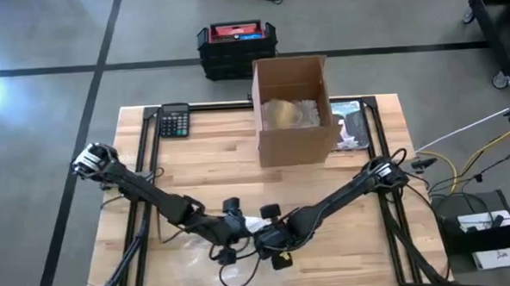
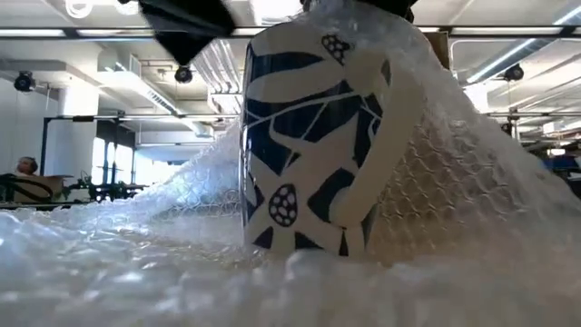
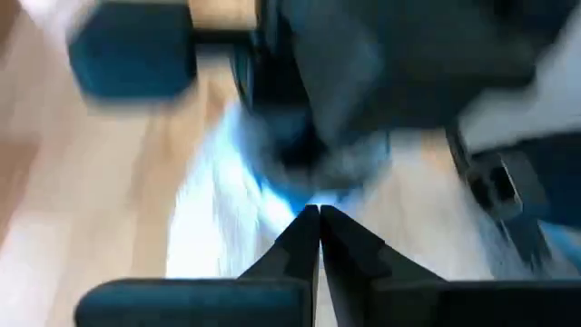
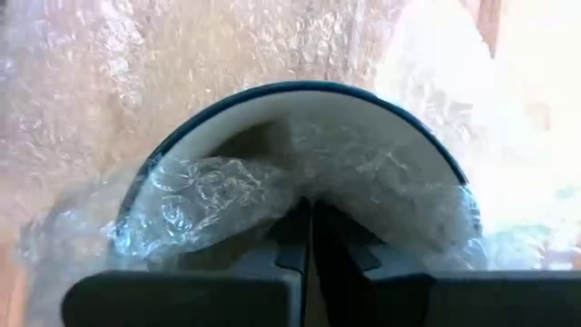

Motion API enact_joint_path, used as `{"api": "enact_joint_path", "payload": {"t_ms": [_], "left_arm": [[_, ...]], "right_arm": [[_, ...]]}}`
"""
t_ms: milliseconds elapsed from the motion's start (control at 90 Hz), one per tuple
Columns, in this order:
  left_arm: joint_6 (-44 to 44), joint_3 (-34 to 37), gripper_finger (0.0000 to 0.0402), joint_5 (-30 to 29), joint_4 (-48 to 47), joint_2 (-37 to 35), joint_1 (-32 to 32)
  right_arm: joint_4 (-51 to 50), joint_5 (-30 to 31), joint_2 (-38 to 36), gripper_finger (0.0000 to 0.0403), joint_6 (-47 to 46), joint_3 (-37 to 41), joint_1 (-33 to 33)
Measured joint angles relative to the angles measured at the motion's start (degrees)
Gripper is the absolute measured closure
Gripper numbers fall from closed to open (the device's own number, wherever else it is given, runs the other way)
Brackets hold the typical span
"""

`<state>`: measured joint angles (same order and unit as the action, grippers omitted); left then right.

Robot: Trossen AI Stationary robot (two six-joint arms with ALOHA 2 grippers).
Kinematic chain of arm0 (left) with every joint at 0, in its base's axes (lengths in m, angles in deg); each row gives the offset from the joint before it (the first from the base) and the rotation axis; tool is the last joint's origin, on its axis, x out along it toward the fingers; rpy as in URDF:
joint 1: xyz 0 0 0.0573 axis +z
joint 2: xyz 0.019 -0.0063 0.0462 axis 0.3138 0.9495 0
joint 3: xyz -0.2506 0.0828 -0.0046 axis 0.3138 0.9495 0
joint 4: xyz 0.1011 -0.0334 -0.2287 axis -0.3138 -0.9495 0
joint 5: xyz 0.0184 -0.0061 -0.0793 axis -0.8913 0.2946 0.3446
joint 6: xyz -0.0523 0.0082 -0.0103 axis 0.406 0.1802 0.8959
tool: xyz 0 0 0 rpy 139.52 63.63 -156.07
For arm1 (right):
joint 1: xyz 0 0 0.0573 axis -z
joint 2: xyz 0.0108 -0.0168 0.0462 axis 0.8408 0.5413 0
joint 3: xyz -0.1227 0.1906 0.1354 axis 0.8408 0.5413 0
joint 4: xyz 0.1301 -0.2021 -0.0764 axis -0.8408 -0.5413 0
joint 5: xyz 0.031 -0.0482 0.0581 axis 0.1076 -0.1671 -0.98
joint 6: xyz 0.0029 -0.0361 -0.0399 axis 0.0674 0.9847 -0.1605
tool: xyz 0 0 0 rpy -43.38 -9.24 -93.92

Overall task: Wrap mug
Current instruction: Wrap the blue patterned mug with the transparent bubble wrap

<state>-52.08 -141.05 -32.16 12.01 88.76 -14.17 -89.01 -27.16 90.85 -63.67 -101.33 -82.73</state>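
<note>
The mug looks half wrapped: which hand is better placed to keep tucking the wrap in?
Probably the right hand: its shut fingers sit at the mug mouth, pressing bubble wrap inside. The left hand is shut beside it, its view blurred.

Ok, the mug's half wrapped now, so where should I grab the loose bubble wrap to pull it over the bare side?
Probably the flat sheet lying in front of the mug, near its free edge. The mug stands upright with its patterned side bare, while the bubble wrap already drapes the opposite side and rim. Coming in low from the bare side and lifting upward looks best.
</note>
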Motion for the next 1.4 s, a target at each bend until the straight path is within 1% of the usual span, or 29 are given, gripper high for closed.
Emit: {"api": "enact_joint_path", "payload": {"t_ms": [111, 178, 278, 344, 400, 478, 600, 678, 767, 822, 867, 922, 1000, 1044, 1144, 1178, 1200, 1400], "left_arm": [[8.0, 0.1, 0.0402, 1.2, -11.1, -1.3, -4.3], [13.7, 0.7, 0.0402, 3.0, -14.6, -1.0, -7.5], [21.7, 2.5, 0.0402, 6.9, -14.1, 0.0, -13.0], [26.5, 3.6, 0.0399, 7.5, -13.1, 0.5, -16.6], [30.5, 4.4, 0.0389, 7.7, -13.3, 0.8, -18.9], [36.7, 5.4, 0.0363, 7.5, -13.4, 1.3, -21.1], [43.6, 6.5, 0.0297, 7.5, -12.2, 3.0, -22.8], [44.4, 7.5, 0.0254, 7.7, -9.6, 4.7, -22.7], [43.5, 8.6, 0.0215, 8.3, -4.3, 7.1, -22.3], [43.0, 8.7, 0.0200, 8.4, -4.5, 8.6, -21.6], [42.8, 8.7, 0.0196, 8.7, -4.9, 9.6, -21.2], [41.7, 8.4, 0.0202, 9.7, -6.0, 10.3, -20.8], [40.3, 8.3, 0.0237, 9.4, -8.7, 10.5, -20.8], [39.3, 8.4, 0.0268, 9.0, -10.8, 10.2, -20.8], [37.1, 8.7, 0.0361, 7.3, -13.9, 8.7, -20.8], [36.6, 8.8, 0.0381, 6.5, -15.1, 8.1, -20.8], [36.6, 8.9, 0.0387, 6.1, -15.7, 7.6, -20.8], [36.4, 8.8, 0.0399, 1.9, -16.4, 0.7, -20.8]], "right_arm": [[0.1, 0.1, 0.0, 0.0401, -0.2, 0.0, 0.2], [0.1, 0.4, 0.0, 0.0401, -0.2, 0.0, 0.3], [0.2, 1.1, 0.0, 0.0401, -0.1, 0.0, 0.4], [0.2, 1.3, 0.0, 0.0401, 0.1, 0.0, 0.6], [0.2, 1.3, 0.0, 0.0401, 0.3, 0.0, 0.6], [0.2, 1.4, 0.0, 0.0401, 0.4, 0.0, 0.8], [0.2, 1.6, 0.0, 0.0401, -0.7, 0.0, 0.9], [0.2, 1.6, 0.0, 0.0401, -2.4, 0.0, 1.0], [0.2, 1.6, 0.0, 0.0400, -3.3, 0.0, 1.1], [0.2, 1.7, 0.0, 0.0400, -3.5, 0.0, 1.1], [0.2, 1.7, 0.0, 0.0400, -3.5, 0.0, 1.2], [0.2, 1.6, 0.0, 0.0400, -4.0, 0.0, 1.4], [0.2, 1.8, 0.0, 0.0400, -6.7, 0.0, 2.0], [0.2, 2.5, 0.0, 0.0400, -8.9, 0.0, 2.4], [0.2, 3.1, 0.0, 0.0400, -11.9, 0.0, 3.0], [0.2, 3.2, 0.0, 0.0400, -12.4, 0.0, 3.0], [0.2, 3.2, 0.0, 0.0400, -12.6, 0.0, 3.0], [0.5, 3.4, 0.0, 0.0400, -12.7, 0.1, 2.9]]}}
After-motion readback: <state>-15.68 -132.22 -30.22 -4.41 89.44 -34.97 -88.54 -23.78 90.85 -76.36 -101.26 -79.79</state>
